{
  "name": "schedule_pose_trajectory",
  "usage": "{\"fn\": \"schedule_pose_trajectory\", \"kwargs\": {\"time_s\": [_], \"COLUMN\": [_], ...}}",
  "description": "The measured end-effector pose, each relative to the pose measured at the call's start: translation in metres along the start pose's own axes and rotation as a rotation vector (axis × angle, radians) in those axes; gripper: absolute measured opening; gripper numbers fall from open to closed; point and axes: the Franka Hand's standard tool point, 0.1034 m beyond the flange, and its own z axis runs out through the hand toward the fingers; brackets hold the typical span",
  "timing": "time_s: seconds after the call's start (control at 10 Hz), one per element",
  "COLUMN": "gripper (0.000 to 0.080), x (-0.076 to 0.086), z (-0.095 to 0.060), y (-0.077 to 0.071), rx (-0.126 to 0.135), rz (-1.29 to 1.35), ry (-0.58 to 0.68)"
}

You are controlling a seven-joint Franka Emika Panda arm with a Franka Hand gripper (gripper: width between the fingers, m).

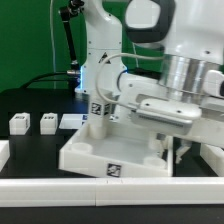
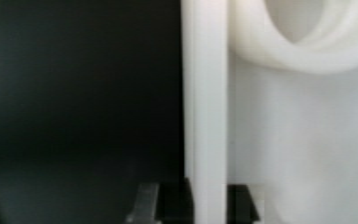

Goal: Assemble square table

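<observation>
- Square table top lies flat on the black worktop, near the front and about midway across, rim up, with a tag on its near edge.
- The jaws are closed on the thin white rim of the top. The wrist view shows that wall running straight between the two dark tips, with a round socket just beside it.
- In the exterior view the arm reaches down at the top's right side, so the grip is on that edge.
- One upright leg seems to stand at the top's far left corner. Whether it is fully seated I cannot tell.
- Two loose legs rest on the worktop at the exterior view's left, well apart from the top.
- Risks from here, as I judge them:
  - The hold is a narrow pinch on a thin wall, so a fast pull or turn could make the rim slip out.
  - Dragging by one edge could swing the top round instead of sliding it straight.
  - If the upright leg is loose, a jolt could tip it over.
  - A wide sweep leftward could knock the loose legs away.
</observation>
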Motion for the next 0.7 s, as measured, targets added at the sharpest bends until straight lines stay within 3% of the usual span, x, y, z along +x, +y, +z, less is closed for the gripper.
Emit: {"fn": "schedule_pose_trajectory", "kwargs": {"time_s": [0.5,0.7], "gripper": [0.0054,0.0054], "x": [0.0009,0.0013], "z": [0.0087,0.0017], "y": [-0.0105,-0.0016], "rx": [0.004,0.024], "rz": [-0.105,-0.223], "ry": [0.019,0.06]}}
